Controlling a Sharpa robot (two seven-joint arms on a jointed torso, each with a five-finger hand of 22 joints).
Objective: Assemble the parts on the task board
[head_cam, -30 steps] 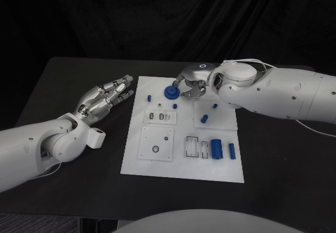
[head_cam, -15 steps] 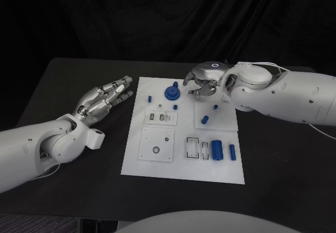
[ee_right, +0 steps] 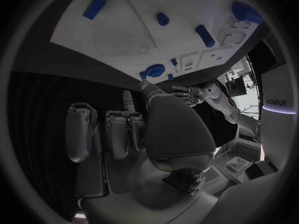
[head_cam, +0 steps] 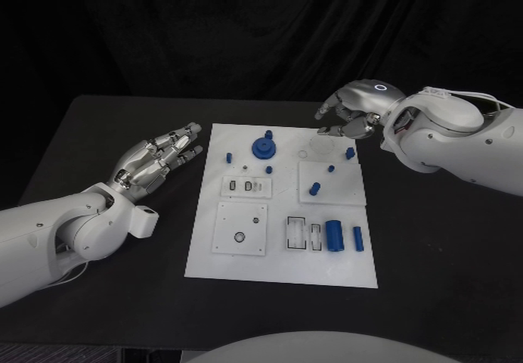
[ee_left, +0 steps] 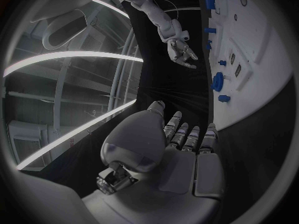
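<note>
table: black, carrying the task board in its middle.
task board: white plate lying between the two arms, its long side running away from the robot.
right hand: above the board's far right corner; the fingers are curled in and nothing shows between them.
left hand: just off the board's left edge, palm toward the board, fingers spread straight and holding nothing.
blue gear: stands near the board's far edge, left of its middle, between the two hands; it is well apart from both.
small blue peg: nearest the right hand, just toward the robot from its fingers, standing just beyond the board's right panel.
long blue cylinders: lie at the near right, long axes along the board's length.
likely reach: the right hand is nearer the far-right pieces.
</note>
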